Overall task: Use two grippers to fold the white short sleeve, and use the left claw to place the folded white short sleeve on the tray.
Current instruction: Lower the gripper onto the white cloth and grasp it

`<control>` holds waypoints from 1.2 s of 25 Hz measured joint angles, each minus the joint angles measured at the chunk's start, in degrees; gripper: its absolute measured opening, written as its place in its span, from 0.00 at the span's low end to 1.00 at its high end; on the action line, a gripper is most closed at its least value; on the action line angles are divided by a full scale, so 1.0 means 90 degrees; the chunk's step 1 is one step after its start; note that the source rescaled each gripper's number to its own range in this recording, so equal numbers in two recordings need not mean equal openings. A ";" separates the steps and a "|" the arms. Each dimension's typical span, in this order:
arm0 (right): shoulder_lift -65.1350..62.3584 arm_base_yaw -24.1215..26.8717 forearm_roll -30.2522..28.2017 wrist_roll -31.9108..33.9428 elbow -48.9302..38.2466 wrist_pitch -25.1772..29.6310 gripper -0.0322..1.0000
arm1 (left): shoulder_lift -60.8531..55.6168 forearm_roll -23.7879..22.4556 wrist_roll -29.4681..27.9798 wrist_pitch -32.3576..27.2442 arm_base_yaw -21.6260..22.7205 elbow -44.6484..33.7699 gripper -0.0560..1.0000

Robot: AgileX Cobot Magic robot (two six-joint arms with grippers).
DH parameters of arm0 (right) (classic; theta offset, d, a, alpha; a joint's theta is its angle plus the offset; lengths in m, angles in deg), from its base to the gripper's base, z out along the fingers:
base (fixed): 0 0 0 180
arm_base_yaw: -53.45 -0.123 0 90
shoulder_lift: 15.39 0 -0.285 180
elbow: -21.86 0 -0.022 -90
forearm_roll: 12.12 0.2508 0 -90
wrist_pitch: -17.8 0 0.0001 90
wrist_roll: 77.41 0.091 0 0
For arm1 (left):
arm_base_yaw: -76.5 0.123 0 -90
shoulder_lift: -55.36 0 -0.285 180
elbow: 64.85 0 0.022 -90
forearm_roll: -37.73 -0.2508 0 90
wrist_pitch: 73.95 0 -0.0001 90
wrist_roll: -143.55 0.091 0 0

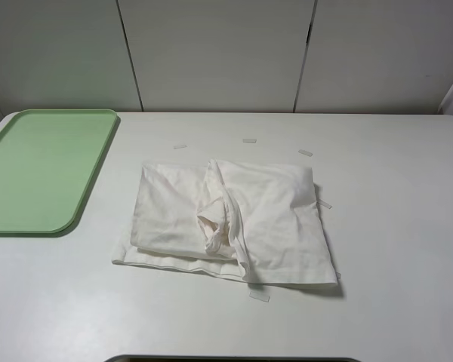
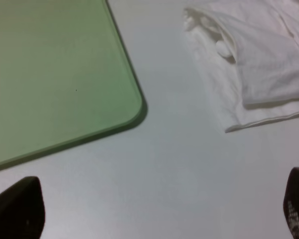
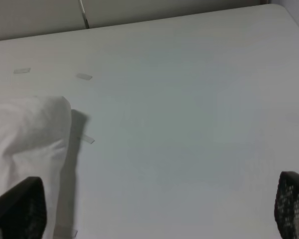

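I see a white table (image 1: 408,249) holding 1 loosely folded white short sleeve (image 1: 234,222), ahead-right of my left gripper (image 2: 157,209) and to the left of my right gripper (image 3: 154,209). The green tray (image 1: 38,170) lies ahead-left of the left gripper, apart from the white short sleeve. Both grippers are spread wide and empty. Small pale strips (image 1: 248,140) lie around the white short sleeve.

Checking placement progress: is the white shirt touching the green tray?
Apart. The exterior high view shows a strip of bare table between the white shirt and the tray.

Cloth shirt (image 1: 275,219); smooth plastic tray (image 1: 38,173)
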 joint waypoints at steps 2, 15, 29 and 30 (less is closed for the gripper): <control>0.0000 0.0000 0.0000 0.0000 0.0000 0.0000 1.00 | 0.0000 0.0020 0.0000 0.0000 0.0000 0.0000 0.96; 0.0000 0.0000 0.0000 0.0000 0.0000 0.0000 1.00 | 0.3397 0.1843 -0.0301 0.1680 0.0000 0.0967 0.91; 0.0000 0.0000 0.0000 0.0000 0.0000 0.0000 1.00 | 0.8367 0.3976 0.1448 0.3315 0.0021 0.1794 0.91; 0.0000 0.0000 0.0000 0.0000 0.0000 0.0000 1.00 | 0.8577 0.4109 0.1583 0.3341 0.0065 0.1794 0.91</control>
